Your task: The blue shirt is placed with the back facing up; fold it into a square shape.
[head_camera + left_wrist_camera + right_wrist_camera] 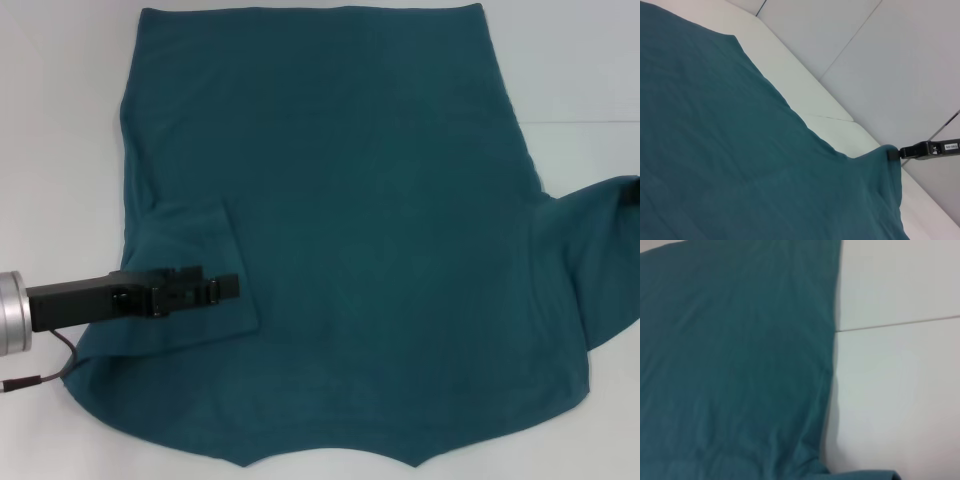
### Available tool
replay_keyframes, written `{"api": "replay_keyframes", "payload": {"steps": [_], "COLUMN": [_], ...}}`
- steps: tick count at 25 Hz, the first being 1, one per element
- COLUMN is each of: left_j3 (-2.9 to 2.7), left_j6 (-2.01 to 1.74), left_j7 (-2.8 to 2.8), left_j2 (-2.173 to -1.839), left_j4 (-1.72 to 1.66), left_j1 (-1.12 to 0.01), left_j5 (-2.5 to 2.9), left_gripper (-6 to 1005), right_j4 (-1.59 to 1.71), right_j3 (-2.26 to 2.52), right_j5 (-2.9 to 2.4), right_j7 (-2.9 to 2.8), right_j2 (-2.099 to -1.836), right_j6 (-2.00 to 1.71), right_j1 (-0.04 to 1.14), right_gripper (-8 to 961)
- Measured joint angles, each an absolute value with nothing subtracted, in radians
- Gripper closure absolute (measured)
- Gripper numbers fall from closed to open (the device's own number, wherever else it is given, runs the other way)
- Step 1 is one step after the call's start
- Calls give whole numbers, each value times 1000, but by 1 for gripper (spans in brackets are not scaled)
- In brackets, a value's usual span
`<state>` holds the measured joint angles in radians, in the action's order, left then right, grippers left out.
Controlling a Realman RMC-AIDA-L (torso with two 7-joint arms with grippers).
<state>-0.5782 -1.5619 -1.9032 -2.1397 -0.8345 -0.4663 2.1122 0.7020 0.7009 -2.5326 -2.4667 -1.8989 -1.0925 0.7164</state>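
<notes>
Shirt fold, early stage. Left gripper [222,289]: over the blue shirt [380,200], above the in-folded left sleeve; jaws look pressed together, empty. Right gripper [900,152]: seemingly pinching the outspread right sleeve's edge. Shirt flat on white tabletop [50,120]; body folds remain.

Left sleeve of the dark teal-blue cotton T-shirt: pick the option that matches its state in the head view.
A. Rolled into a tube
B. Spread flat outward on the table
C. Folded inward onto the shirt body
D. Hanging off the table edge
C: the left sleeve lies as a flat flap folded over the dark teal-blue cotton T-shirt, with the left gripper over it.
</notes>
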Motion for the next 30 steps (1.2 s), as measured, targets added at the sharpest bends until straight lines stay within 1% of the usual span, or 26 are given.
{"api": "replay_keyframes", "payload": {"steps": [10, 17, 22, 24, 30], "left_j3": [-578, -578, -578, -578, -578], "left_j6": [-1551, -1551, -1551, -1550, -1538], "left_j7": [-1906, -1908, -1910, -1911, -1911], "left_j2": [-2140, -2141, -2143, -2143, -2145], "left_j4": [-834, -833, -833, -832, -830], "left_j1": [-470, -473, -474, -474, -473], "left_j5": [2111, 2111, 2101, 2098, 2097], "left_gripper": [140, 140, 140, 139, 139], "right_j4": [728, 783, 792, 792, 705], "right_j3": [715, 722, 724, 724, 776], "right_j5": [-2569, -2628, -2664, -2682, -2692], "right_j7": [-2481, -2498, -2555, -2567, -2562], "right_j2": [-1894, -1899, -1871, -1869, -1895], "right_j6": [-1297, -1419, -1447, -1441, -1406], "right_j1": [778, 831, 884, 900, 942], "right_gripper": [924, 919, 916, 915, 912]}}
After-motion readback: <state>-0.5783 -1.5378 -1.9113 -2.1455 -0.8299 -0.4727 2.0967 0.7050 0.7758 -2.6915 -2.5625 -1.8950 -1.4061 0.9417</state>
